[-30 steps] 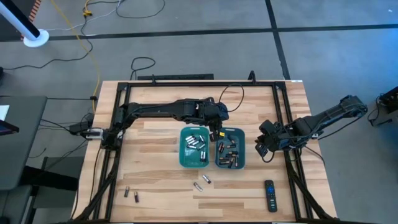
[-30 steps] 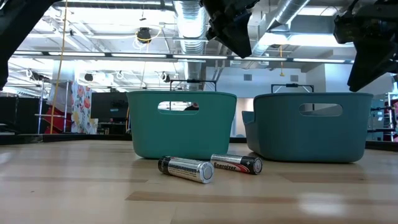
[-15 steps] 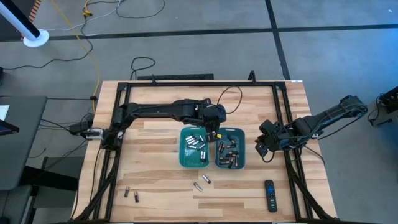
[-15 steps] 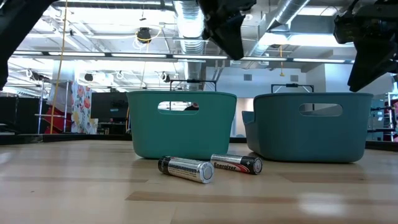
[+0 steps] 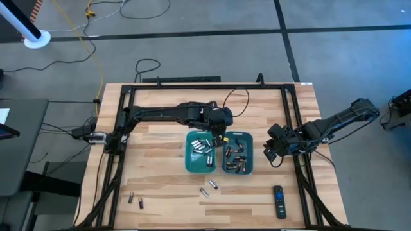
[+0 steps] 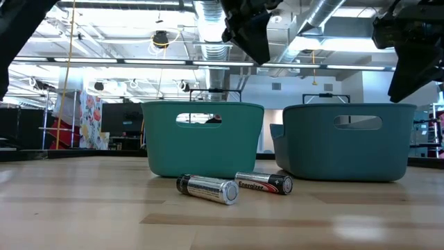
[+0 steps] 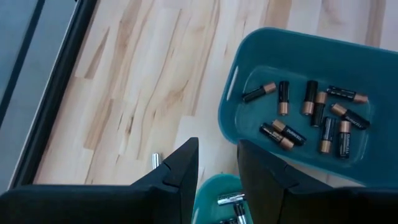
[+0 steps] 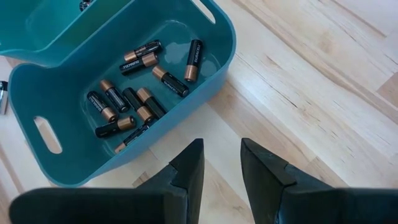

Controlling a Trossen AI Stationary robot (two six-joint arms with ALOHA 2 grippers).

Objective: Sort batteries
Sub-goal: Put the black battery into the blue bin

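Two teal bins stand side by side at mid-table. The left bin (image 5: 200, 153) holds silvery batteries, and the right bin (image 5: 237, 154) holds dark batteries (image 8: 140, 93) with copper-coloured ends. Loose batteries lie on the wood near the bins (image 5: 209, 188) and at the near left (image 5: 135, 200); up close they show as a silvery one (image 6: 207, 188) and a dark one (image 6: 263, 183). My left gripper (image 5: 221, 132) hangs open above the bins' far rims, nothing between its fingers (image 7: 186, 171). My right gripper (image 5: 273, 151) waits open, right of the right bin, also empty (image 8: 217, 165).
A black remote control (image 5: 279, 201) lies near the table's front right corner. A black metal frame (image 5: 192, 86) runs around the tabletop. Bare wood lies left of the bins and in front of them.
My left gripper's fingers have swung a little toward the table's left above the bins, staying open and at the same height. The right arm, the bins and the loose batteries have kept still.
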